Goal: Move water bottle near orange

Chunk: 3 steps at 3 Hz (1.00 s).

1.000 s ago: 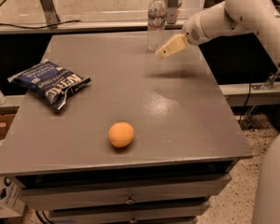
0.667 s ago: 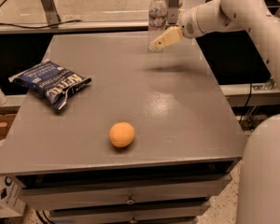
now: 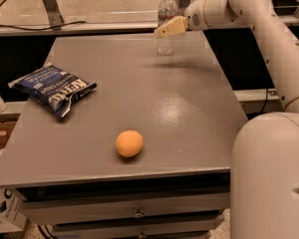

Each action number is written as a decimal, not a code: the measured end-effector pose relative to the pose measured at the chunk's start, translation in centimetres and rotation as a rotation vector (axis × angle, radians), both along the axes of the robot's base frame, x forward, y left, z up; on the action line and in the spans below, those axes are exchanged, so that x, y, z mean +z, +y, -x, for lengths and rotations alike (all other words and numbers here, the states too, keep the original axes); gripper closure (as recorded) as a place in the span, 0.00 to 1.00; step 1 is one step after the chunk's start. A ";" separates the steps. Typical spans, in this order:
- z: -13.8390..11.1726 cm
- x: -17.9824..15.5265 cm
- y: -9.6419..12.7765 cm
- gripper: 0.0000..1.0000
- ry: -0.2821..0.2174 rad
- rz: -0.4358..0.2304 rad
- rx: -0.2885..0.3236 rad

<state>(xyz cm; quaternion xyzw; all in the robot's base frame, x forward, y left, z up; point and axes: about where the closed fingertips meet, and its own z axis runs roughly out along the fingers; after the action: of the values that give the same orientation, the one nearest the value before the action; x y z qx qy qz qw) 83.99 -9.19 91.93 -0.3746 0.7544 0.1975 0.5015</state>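
Observation:
The water bottle (image 3: 166, 45), clear with a white cap, stands upright at the far edge of the grey table (image 3: 189, 108). My gripper (image 3: 165, 30) is at the bottle's mid-height, overlapping it from the right; whether it touches the bottle I cannot tell. The white arm reaches in from the upper right. The orange (image 3: 129, 143) lies near the table's front edge, far from the bottle and the gripper.
A blue chip bag (image 3: 52, 87) lies on the left side of the table. The robot's white body (image 3: 271, 178) fills the lower right corner. Drawers (image 3: 134, 208) sit under the tabletop, and metal frame legs stand behind the table.
The gripper has moved left and slightly up, from beside the bottle to overlapping its middle. The bottle, the orange and the chip bag have not moved.

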 end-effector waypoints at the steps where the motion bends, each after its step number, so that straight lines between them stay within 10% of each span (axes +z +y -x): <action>1: -0.9 0.6 1.5 0.18 0.000 -0.037 0.010; 3: -1.4 0.9 2.5 0.65 0.016 -0.061 0.019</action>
<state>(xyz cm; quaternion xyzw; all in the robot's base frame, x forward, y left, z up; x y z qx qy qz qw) 85.40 -6.70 92.81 -0.3646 0.7486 0.2280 0.5046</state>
